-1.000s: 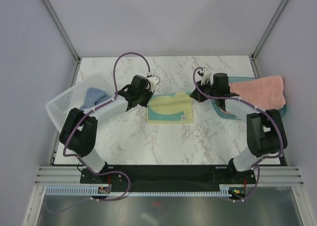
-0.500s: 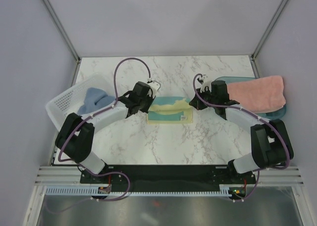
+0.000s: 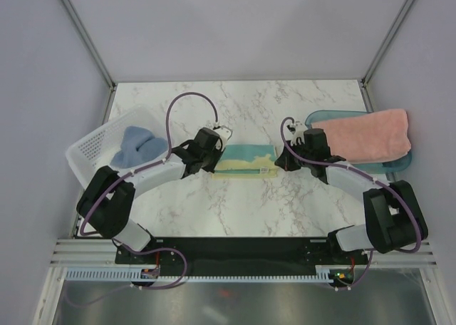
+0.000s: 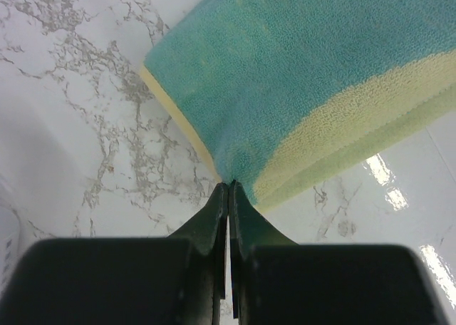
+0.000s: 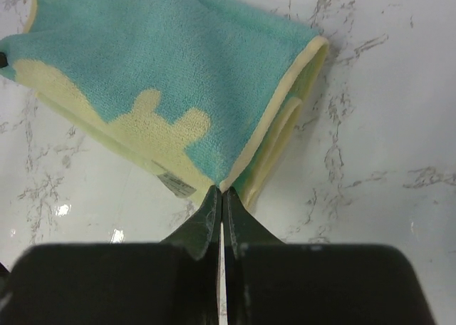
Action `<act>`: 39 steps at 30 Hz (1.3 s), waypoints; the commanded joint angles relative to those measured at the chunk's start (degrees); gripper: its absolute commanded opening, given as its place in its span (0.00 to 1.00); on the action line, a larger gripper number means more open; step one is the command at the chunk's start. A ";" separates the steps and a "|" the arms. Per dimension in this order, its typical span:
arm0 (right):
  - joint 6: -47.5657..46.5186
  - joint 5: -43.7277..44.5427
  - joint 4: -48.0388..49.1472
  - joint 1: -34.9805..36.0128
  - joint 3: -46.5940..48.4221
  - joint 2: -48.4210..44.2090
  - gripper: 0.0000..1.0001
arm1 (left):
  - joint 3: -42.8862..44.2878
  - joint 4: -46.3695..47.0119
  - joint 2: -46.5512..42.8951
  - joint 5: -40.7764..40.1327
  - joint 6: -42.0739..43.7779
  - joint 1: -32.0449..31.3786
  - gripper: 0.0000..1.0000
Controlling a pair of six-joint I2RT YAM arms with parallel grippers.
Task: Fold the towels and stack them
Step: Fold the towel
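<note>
Far left: white basket at the edge of the counter, with the blue-grey towel heaped inside, unfolded.

Left hand: tips pressed fully together on the left corner of the yellow-and-teal towel. The towel lies mid-counter between the two arms, doubled into a narrow strip, teal face up.

Right hand: also closed tight, on the strip's right corner.

Far right: pink towel, folded, lying across the teal tray, well apart from the strip.

Step in hand, as judged: finishing the fold of the yellow-and-teal towel.
- Lower both corners together and level, so the held edge lands flush on the edge beneath.
- Hold the cloth lightly taut between the hands so no ridge forms.
- Release only once the corners rest on the counter.
- Draw each hand outward and low, so the top layer is not dragged.

Not resolved:
- Whether each pinch takes one layer or both.
- In the right wrist view the lower layers splay open at the corner and a small tag pokes out. Alignment there is doubtful.
- In the top view the wrists cover the fingertips.
- The tray is mostly hidden under the pink towel.
</note>
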 commanded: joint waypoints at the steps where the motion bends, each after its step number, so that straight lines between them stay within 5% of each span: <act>1: 2.57 0.78 1.38 0.25 -1.59 -2.92 0.02 | -0.81 1.26 -2.05 -1.79 -2.98 -0.76 0.02; 11: 5.21 0.16 3.05 0.78 -7.13 -6.27 0.11 | -3.18 1.26 -2.05 -4.42 -4.56 -3.75 0.02; 14: 5.39 -1.33 2.35 0.86 -7.04 -6.09 0.27 | -3.09 0.65 -2.05 -5.04 -4.82 -3.92 0.02; 17: 6.44 -2.48 0.43 0.95 -6.78 -6.96 0.41 | -2.57 -1.28 -2.75 -5.13 -5.87 -4.19 0.26; 18: 6.62 -2.65 -0.45 0.95 -6.60 -7.93 0.41 | -2.57 -1.64 -3.27 -5.48 -6.32 -4.19 0.39; 21: 7.32 1.47 -8.79 0.95 -3.27 -10.13 0.42 | -1.52 -2.87 -5.56 -8.72 -9.04 -4.28 0.48; 25: 10.39 6.39 -15.57 0.95 2.00 -11.54 0.38 | 1.47 -4.19 -8.55 -7.78 -12.03 -4.19 0.49; 30: 14.26 3.59 -12.60 1.13 6.40 -7.17 0.27 | 4.64 -4.63 -7.06 -2.06 -17.13 -4.28 0.48; 39: 16.90 3.40 -6.53 3.85 1.67 2.60 0.36 | 1.92 -4.63 1.72 -1.78 -23.54 -4.01 0.48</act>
